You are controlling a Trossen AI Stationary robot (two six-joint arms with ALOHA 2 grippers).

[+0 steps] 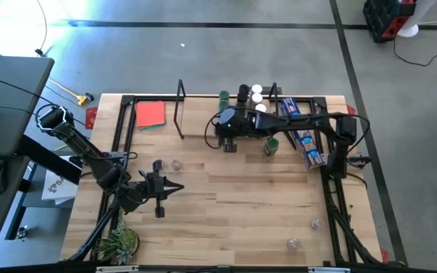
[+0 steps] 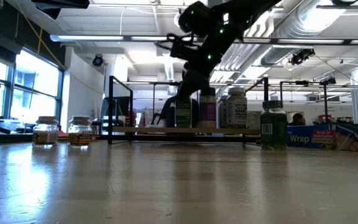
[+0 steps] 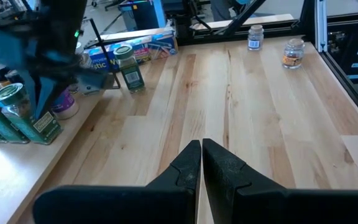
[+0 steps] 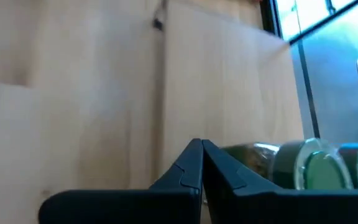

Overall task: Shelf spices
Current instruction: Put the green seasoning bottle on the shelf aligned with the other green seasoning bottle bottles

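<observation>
In the low view, bare wooden counter (image 2: 179,186) fills the bottom half of the frame. Farther back at the left stand two small clear jars (image 2: 45,131) side by side, apart from the rest. At right of centre a green-lidded jar (image 2: 273,125) stands upright on the counter just in front of the shelf, with the long blue box of wrap lying behind it toward the right edge. Beyond that runs the shelf (image 2: 185,130), a low light-wood rack with black uprights, carrying a row of upright spice jars (image 2: 219,109) near its middle. The right arm drops from the top of the frame to the left end of that row.

In the high view, a small plant (image 1: 118,244) sits at the bottom left corner of the counter and two clear jars (image 1: 303,233) lie at lower right. The left pincer (image 1: 179,187) hovers over the counter at left of centre, fingers pressed together, gripping nothing. The right pincer (image 1: 224,140) is at upper centre over the shelf's front edge, pressed together too and empty, beside the jars gathered there. A red card (image 1: 150,114) lies at upper left.
</observation>
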